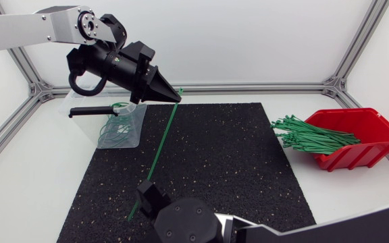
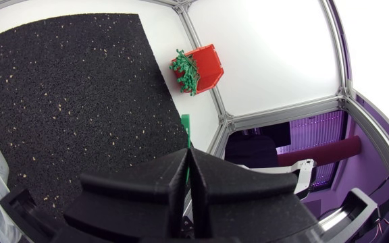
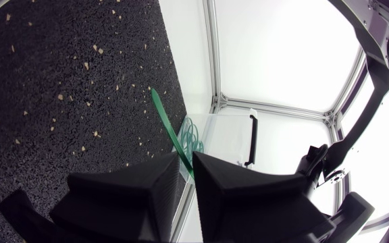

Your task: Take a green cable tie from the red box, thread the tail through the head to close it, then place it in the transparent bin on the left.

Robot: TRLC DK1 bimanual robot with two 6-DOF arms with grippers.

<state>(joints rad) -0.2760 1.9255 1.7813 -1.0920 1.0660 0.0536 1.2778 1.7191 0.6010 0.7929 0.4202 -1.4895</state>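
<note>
**Head view.** A green cable tie point(image 1: 157, 152) is held stretched in a straight line over the black mat point(image 1: 228, 169). Its far end is clamped in the left gripper point(image 1: 170, 96) above the mat's far left edge. It is gripped close to its near end by the right gripper point(image 1: 146, 194) at the mat's near edge. The transparent bin point(image 1: 132, 135) stands at the far left beside the left gripper, with green loops point(image 1: 110, 128) inside. The red box point(image 1: 363, 131) is seen at the right, with a bundle of green ties point(image 1: 309, 137) spilling leftwards.

**Left wrist view.** The fingers are pressed together on the tie point(image 2: 186, 128), whose tip projects ahead of them. The red box point(image 2: 209, 64) is seen beyond the mat.

**Right wrist view.** The fingers are closed on the tie point(image 3: 162, 115), whose free tip sticks out ahead over the mat.
</note>
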